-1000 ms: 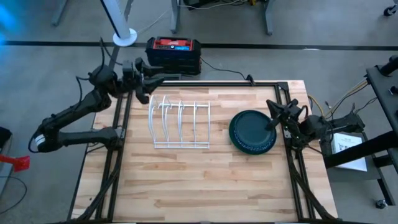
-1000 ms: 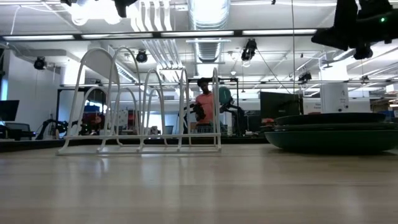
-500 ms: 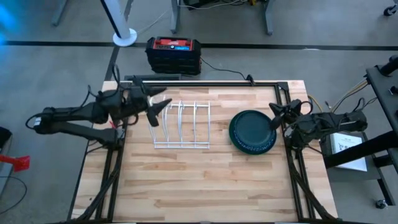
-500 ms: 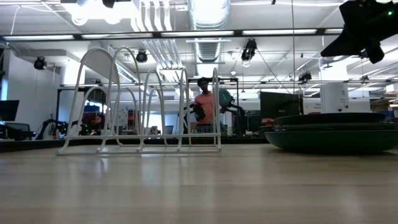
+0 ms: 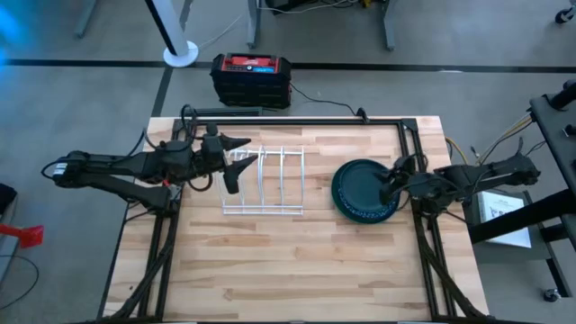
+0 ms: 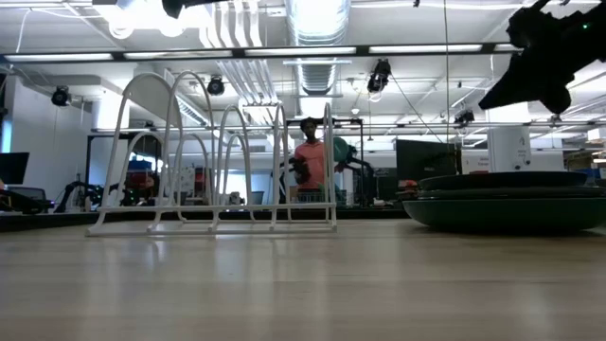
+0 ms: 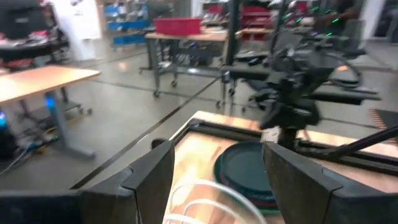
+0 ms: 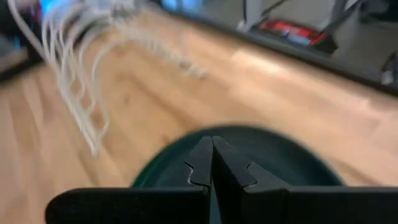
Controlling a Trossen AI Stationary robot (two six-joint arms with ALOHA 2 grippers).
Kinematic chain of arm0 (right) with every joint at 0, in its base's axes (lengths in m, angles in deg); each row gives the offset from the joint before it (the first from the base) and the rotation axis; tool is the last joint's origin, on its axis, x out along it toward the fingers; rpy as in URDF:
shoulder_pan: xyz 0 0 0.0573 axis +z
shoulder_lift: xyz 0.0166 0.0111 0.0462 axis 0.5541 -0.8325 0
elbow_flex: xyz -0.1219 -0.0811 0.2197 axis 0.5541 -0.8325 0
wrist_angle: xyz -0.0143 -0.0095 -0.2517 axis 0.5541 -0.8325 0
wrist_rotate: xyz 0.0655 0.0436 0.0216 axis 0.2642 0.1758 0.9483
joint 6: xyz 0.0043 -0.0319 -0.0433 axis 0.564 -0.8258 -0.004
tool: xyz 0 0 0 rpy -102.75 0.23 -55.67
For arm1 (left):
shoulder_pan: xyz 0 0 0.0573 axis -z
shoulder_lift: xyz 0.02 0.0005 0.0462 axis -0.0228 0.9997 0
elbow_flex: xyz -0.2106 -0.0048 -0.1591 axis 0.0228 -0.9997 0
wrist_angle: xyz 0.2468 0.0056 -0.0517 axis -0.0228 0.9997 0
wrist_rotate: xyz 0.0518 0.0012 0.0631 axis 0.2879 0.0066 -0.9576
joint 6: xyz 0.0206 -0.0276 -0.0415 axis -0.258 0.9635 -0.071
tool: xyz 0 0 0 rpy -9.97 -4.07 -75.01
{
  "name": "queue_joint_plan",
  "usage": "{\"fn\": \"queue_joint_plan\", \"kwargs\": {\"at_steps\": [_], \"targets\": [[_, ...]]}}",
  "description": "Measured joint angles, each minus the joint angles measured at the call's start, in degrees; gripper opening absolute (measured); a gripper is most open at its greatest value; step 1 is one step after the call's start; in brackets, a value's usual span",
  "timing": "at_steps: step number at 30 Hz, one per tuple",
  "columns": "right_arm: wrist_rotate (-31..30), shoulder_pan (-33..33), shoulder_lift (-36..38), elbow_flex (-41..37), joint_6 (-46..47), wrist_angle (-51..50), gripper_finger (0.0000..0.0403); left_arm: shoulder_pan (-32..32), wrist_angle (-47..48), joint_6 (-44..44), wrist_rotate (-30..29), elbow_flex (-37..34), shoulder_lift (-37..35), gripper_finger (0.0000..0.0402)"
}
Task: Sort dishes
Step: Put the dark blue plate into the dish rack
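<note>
A stack of round dishes (image 5: 360, 193) rests on the table's right half, and the top one is dark green (image 8: 298, 158) with a speckled rim. The low view shows the stack (image 6: 507, 201) flat on the wood. A white wire rack (image 5: 263, 180) stands at the table's middle left. My right gripper (image 5: 389, 184) is shut and hangs above the stack's right rim, slanting down toward it without touching. My left gripper (image 5: 235, 162) is open and held level at the rack's left end, above the wires (image 7: 199, 202), pointing toward the dishes (image 7: 245, 171).
Black frame rails (image 5: 297, 120) run along the table's far and side edges. A red and black box (image 5: 252, 76) sits on the floor beyond the far edge. A person (image 6: 311, 161) stands in the room behind. Bare wood (image 5: 288, 270) fills the near half.
My left gripper has swung from beyond the table's far left corner toward the near edge and the right. It has sunk a little and now sits at the rack's left end. My right gripper has turned and tipped downward over the dishes' right rim.
</note>
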Motion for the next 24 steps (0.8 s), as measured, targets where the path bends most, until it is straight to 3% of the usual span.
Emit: {"fn": "queue_joint_plan", "kwargs": {"at_steps": [9,13,20,24], "targets": [[17.3,0.0,-11.1,0.2,-7.2,2.5,0.0,1.1,2.0,3.2,-0.9,0.0,1.4,0.0232],[24.2,0.0,-14.8,2.2,-9.3,3.1,0.0025,2.0,2.0,3.2,-0.9,0.0,1.1,0.0232],[25.3,0.1,-21.7,5.5,-15.7,3.2,0.0109,3.0,4.3,3.8,-0.9,0.0,0.7,0.0232],[26.8,0.1,-27.2,5.7,-18.0,3.0,0.0135,3.0,5.9,4.7,-0.9,0.0,0.4,0.0232]]}}
